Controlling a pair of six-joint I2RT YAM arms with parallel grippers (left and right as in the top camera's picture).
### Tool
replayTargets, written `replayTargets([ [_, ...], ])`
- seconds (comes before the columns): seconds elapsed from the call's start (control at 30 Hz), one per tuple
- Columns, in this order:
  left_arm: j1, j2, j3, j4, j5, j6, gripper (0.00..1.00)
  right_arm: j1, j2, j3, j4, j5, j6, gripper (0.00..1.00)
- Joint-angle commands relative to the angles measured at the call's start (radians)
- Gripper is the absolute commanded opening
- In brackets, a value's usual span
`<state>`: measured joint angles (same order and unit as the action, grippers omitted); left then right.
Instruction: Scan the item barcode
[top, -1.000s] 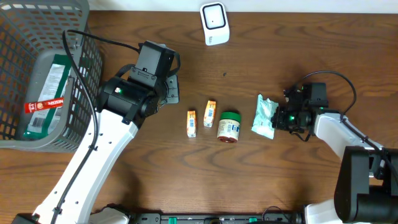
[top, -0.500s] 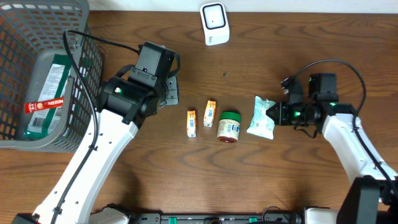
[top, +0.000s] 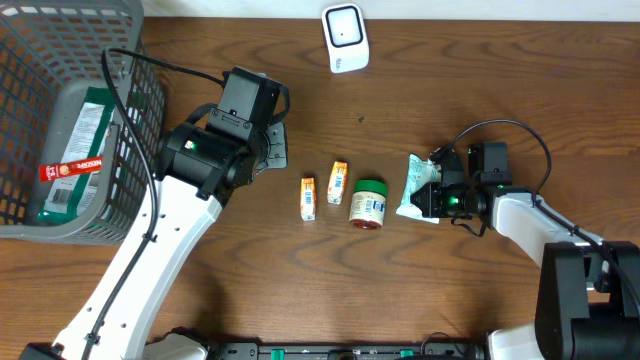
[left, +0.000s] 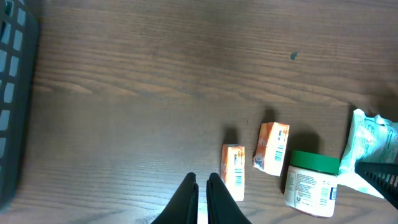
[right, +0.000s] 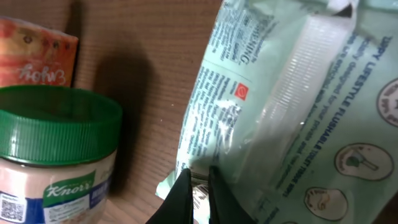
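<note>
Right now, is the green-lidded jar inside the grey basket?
No, the jar is on the table beside the wipes packet, far from the basket.

White shells are covering the left arm (top: 165, 235) and right arm (top: 522, 213), with black housings capping their joints. Black cables (top: 505, 124) are looping off both; the left gripper (left: 202, 179) is showing slim black fingers (left: 186, 199).

jar (right: 56, 155) label: "Knorr", white on a green badge | pack (right: 298, 93): "LIFESTYLE FLUSHABLE TOILET" in dark capitals, cut off at the frame edge; fine-print block beside it too small to read | orange carton (right: 34, 53): script upside down, illegible | packet (top: 80, 130) in basket (top: 20, 60): red strip, lettering too small
</note>
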<state>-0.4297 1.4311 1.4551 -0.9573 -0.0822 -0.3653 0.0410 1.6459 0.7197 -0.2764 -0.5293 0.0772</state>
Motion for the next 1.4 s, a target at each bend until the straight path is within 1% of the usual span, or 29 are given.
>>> replayTargets([
  [0.0,0.003,0.007,0.003,0.001,-0.016,0.005,0.09,-0.016,-0.019,0.062,-0.066,-0.075,0.023,0.08],
  [0.1,0.003,0.007,0.003,0.001,-0.016,0.006,0.09,-0.034,-0.081,0.126,-0.126,-0.16,0.023,0.09],
  [0.2,0.003,0.007,0.003,-0.003,-0.016,0.006,0.09,-0.042,-0.131,0.147,-0.175,-0.156,0.02,0.1],
  [0.33,0.003,0.007,0.003,-0.003,-0.016,0.005,0.09,-0.034,-0.135,0.142,-0.234,-0.153,-0.016,0.06],
  [0.53,0.003,0.007,0.003,0.0,-0.016,0.005,0.1,0.012,-0.072,0.075,-0.164,-0.139,-0.03,0.07],
  [0.63,0.003,0.007,0.003,0.0,-0.016,0.006,0.09,0.02,-0.019,0.044,-0.116,-0.096,-0.022,0.07],
  [0.77,0.003,0.007,0.003,0.001,-0.016,0.006,0.1,0.02,0.066,0.011,-0.034,-0.096,-0.002,0.08],
  [0.9,0.003,0.007,0.003,0.001,-0.016,0.006,0.09,0.018,0.156,0.009,-0.026,-0.074,0.052,0.07],
  [0.97,0.003,0.007,0.003,0.001,-0.016,0.006,0.1,0.013,0.167,0.015,-0.023,-0.109,0.06,0.07],
  [1.07,0.003,0.007,0.003,0.001,-0.016,0.006,0.1,-0.009,0.134,0.045,-0.051,-0.224,0.056,0.09],
  [1.17,0.003,0.007,0.003,0.001,-0.016,0.006,0.1,-0.037,0.071,0.079,-0.082,-0.286,0.057,0.1],
  [1.37,0.003,0.007,0.003,0.001,-0.016,0.006,0.1,-0.1,-0.069,0.087,-0.159,-0.254,0.042,0.09],
])
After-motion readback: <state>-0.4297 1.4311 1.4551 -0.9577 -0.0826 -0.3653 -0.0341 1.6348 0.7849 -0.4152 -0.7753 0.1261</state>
